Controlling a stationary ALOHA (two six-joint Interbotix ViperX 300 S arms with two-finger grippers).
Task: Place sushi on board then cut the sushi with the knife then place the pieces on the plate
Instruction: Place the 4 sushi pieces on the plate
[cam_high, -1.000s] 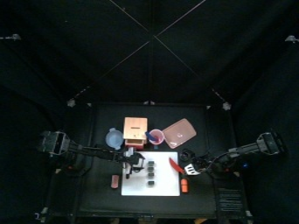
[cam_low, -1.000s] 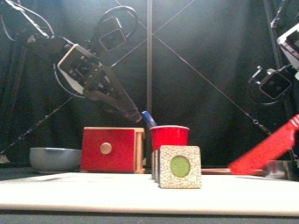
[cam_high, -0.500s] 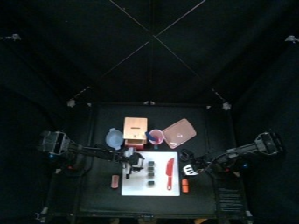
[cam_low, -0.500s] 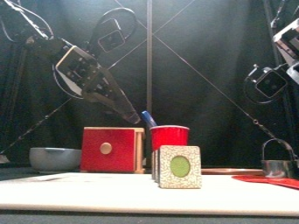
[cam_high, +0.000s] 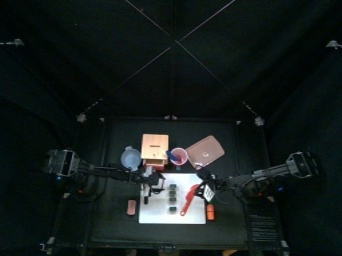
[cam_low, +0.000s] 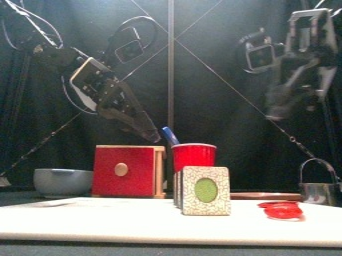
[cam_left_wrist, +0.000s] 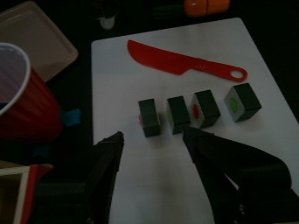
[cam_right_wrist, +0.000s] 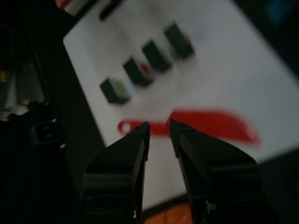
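Note:
Several dark green sushi pieces (cam_left_wrist: 179, 112) stand apart in a row on the white board (cam_left_wrist: 257, 61); the top view shows them as sushi pieces (cam_high: 163, 200) on the board (cam_high: 187, 215). A red knife (cam_left_wrist: 181, 59) lies flat on the board beside them, also seen as the knife (cam_high: 195, 197) and the knife (cam_right_wrist: 201, 125). My left gripper (cam_left_wrist: 153, 137) hangs open just short of the row, holding nothing. My right gripper (cam_right_wrist: 158, 128) is lifted above the knife, jaws slightly apart and empty. In the front view one sushi piece (cam_low: 205, 190) faces me.
Behind the board stand a wooden box with a red front (cam_low: 130, 171), a red cup (cam_low: 195, 155) holding a blue knife (cam_low: 168, 135), a blue-grey bowl (cam_low: 63, 181) and a pink tray (cam_high: 207, 151). A small metal pail (cam_low: 318, 185) sits at the right. A small orange toy (cam_high: 130, 207) lies right of the board.
My right gripper held the red knife tilted a second ago, laid it flat on the board, let go and has risen. The left gripper has barely moved.

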